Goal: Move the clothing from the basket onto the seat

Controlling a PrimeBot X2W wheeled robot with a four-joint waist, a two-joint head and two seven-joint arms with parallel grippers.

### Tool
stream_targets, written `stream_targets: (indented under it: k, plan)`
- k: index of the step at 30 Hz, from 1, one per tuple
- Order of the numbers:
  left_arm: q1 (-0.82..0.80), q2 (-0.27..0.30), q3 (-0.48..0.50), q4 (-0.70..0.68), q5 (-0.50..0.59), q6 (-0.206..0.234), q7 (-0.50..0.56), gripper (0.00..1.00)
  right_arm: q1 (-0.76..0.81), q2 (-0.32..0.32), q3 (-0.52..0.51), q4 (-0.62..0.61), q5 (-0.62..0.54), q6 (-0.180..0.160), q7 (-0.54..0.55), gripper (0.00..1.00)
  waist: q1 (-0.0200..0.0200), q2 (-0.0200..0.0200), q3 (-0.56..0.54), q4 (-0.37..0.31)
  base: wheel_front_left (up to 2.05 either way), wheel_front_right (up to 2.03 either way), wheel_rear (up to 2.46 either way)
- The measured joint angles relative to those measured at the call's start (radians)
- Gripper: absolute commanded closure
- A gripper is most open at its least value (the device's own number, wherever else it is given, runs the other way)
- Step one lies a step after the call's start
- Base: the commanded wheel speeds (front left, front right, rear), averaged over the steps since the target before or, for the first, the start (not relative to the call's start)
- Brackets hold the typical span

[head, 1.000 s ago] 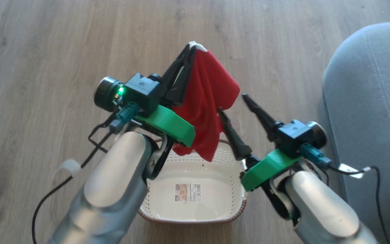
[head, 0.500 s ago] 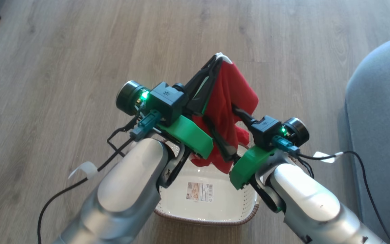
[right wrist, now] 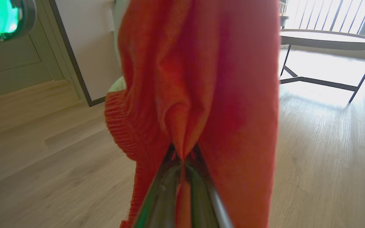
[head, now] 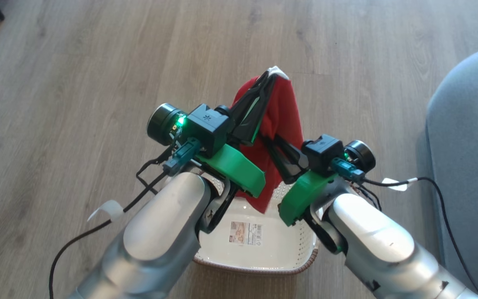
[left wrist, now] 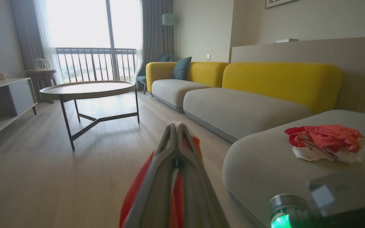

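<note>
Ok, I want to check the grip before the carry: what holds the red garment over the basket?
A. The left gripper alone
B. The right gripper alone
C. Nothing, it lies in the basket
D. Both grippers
D: the left gripper pinches the garment at its top, and the right gripper is shut on a fold lower down, above the basket.
</note>
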Motion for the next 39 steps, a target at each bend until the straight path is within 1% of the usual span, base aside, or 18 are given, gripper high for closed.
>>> stream_targets:
  k: [1,2,3,8,12,16,20,21,28,39]
  plan:
    - [0.000,0.000,0.000,0.002,-0.005,0.000,-0.001,0.72,0.001,-0.003,-0.004,-0.007,0.000,0.000,0.000,1.00,0.0000,0.0000,0.001,-0.004,0.00,0.00,0.00]
    - [0.000,0.000,0.000,0.005,-0.006,0.000,-0.001,0.11,0.004,-0.006,-0.008,-0.014,0.000,0.000,0.000,1.00,0.0000,0.0000,0.003,-0.009,0.00,0.00,0.00]
    - [0.000,0.000,0.000,0.008,-0.010,0.000,-0.001,0.00,0.009,-0.010,-0.016,-0.022,0.000,0.000,0.000,1.00,0.0000,0.0000,0.004,-0.013,0.00,0.00,0.00]
    - [0.000,0.010,0.001,0.026,-0.015,-0.003,-0.002,0.00,0.044,-0.020,-0.066,-0.067,0.000,0.000,0.000,1.00,0.0000,0.0000,0.009,-0.043,0.00,0.00,0.00]
    - [0.004,0.027,0.003,0.053,-0.027,-0.029,-0.009,0.00,0.087,-0.035,-0.130,-0.130,-0.003,0.000,0.000,1.00,0.0000,0.0000,0.009,-0.081,0.00,0.00,0.00]
    - [0.014,0.054,0.006,0.079,-0.040,-0.054,-0.010,0.00,0.143,-0.062,-0.194,-0.178,-0.011,0.000,0.000,1.00,0.0000,0.0000,0.008,-0.134,0.00,0.00,0.00]
    - [0.045,0.079,0.012,0.104,-0.050,-0.072,-0.011,0.00,0.181,-0.075,-0.235,-0.218,-0.022,0.000,0.000,1.00,0.0000,0.0000,0.005,-0.198,0.00,0.00,0.00]
    - [0.045,0.079,0.012,0.104,-0.050,-0.072,-0.011,0.00,0.181,-0.075,-0.235,-0.218,-0.022,0.000,0.000,1.00,0.0000,0.0000,0.005,-0.198,0.00,0.00,0.00]
    - [0.087,0.106,0.029,0.139,-0.060,-0.089,-0.013,0.00,0.203,-0.077,-0.288,-0.273,-0.034,0.000,0.000,1.00,0.0000,0.0000,0.000,-0.334,0.00,0.00,0.00]
    - [0.127,0.104,0.082,0.147,-0.070,-0.107,-0.014,0.00,0.227,-0.068,-0.297,-0.326,-0.037,0.000,0.000,1.00,0.0000,0.0000,-0.012,-0.576,0.00,0.00,0.00]
